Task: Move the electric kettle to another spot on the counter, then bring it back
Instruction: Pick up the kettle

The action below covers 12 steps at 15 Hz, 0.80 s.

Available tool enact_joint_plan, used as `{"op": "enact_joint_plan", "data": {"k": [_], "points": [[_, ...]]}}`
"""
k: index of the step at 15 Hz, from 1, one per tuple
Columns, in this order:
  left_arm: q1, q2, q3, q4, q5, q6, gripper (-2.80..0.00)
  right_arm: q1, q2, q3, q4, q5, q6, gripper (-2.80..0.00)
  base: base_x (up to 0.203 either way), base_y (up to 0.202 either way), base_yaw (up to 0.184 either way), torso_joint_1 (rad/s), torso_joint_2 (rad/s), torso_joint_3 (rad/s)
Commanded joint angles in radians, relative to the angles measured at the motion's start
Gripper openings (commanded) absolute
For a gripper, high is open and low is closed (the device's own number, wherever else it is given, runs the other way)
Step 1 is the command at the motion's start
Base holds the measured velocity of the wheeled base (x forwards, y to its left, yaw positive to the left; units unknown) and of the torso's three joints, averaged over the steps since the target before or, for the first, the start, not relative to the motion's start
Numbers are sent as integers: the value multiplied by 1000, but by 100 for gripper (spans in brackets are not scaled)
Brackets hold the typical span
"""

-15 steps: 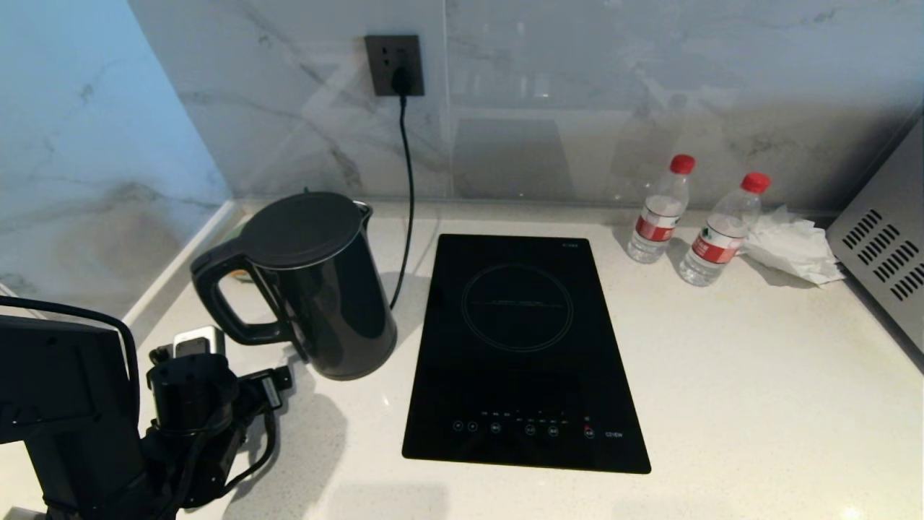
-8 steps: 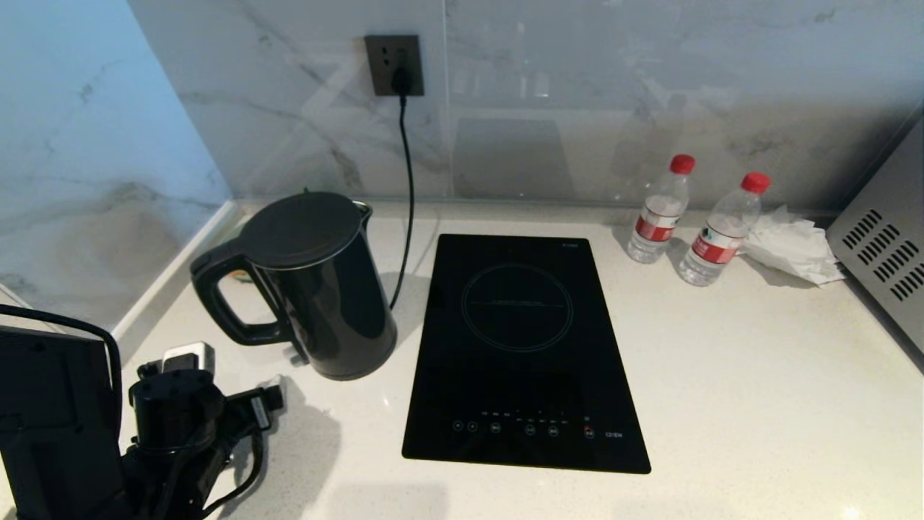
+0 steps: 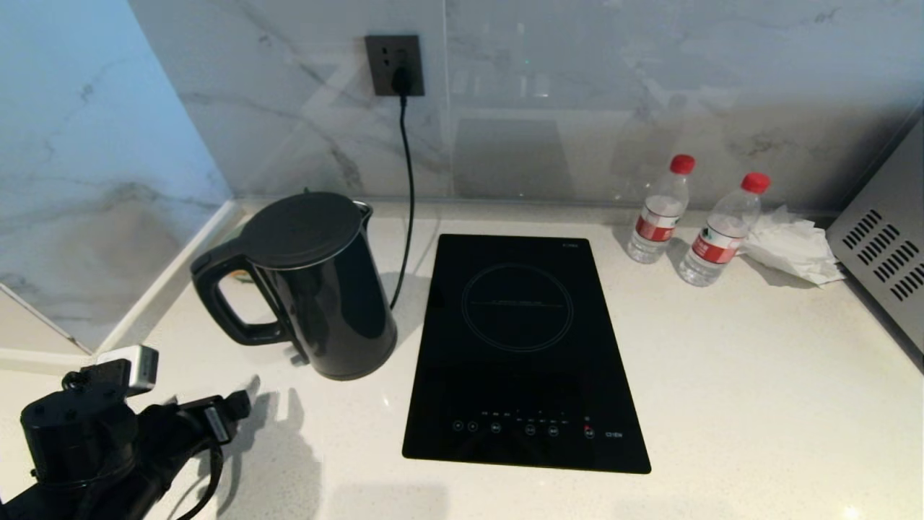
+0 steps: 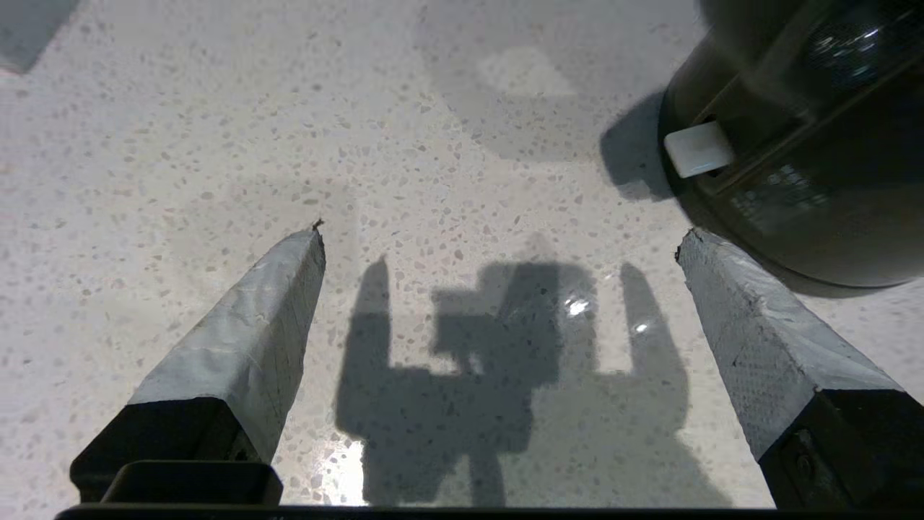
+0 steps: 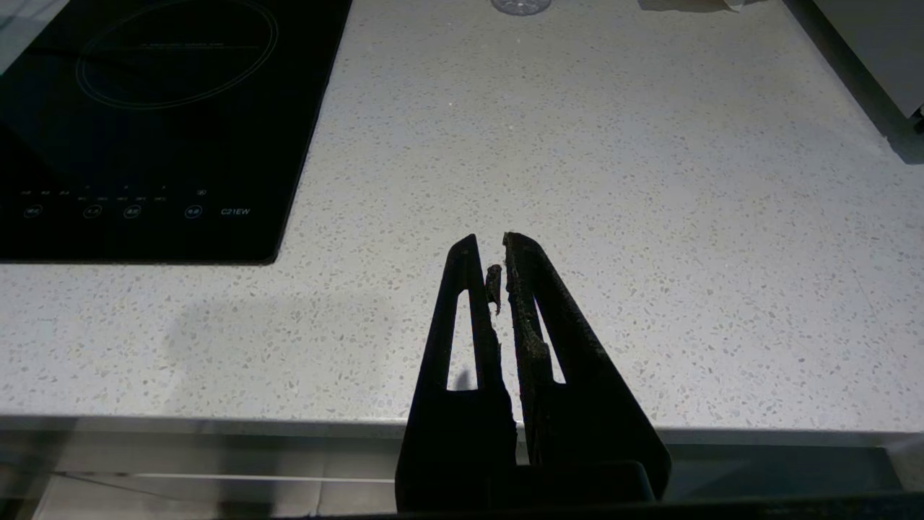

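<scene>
- Toward the counter's [image 3: 722,375] back-left corner stands the electric kettle [image 3: 317,289], upright, handle facing the left edge.
- Near the front-left corner, the left gripper [image 4: 498,238] hangs over bare stone, fingers spread wide, empty, apart from the kettle.
- Right gripper [image 5: 498,249] sits over the front edge, fingers together.

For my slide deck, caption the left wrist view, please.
Open left gripper hovers above the speckled counter, empty, the electric kettle standing just beyond one finger.
</scene>
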<state>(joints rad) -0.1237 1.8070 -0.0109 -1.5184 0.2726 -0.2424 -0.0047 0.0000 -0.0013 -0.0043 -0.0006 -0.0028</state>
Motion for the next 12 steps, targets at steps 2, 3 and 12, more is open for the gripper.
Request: {"op": "enact_joint_plan", "data": {"k": [2, 3, 12], "points": [[1, -153, 12, 60, -59, 0, 0, 0, 0, 0, 0, 1, 0, -280, 0, 0, 0, 0, 0, 0], [1, -181, 12, 84, -78, 11, 0, 0, 0, 0, 0, -1, 0, -280, 0, 0, 0, 0, 0, 0], [-58, -324, -70, 201, -105, 71, 0, 0, 0, 1, 0, -1, 0, -280, 0, 0, 0, 0, 0, 0]]}}
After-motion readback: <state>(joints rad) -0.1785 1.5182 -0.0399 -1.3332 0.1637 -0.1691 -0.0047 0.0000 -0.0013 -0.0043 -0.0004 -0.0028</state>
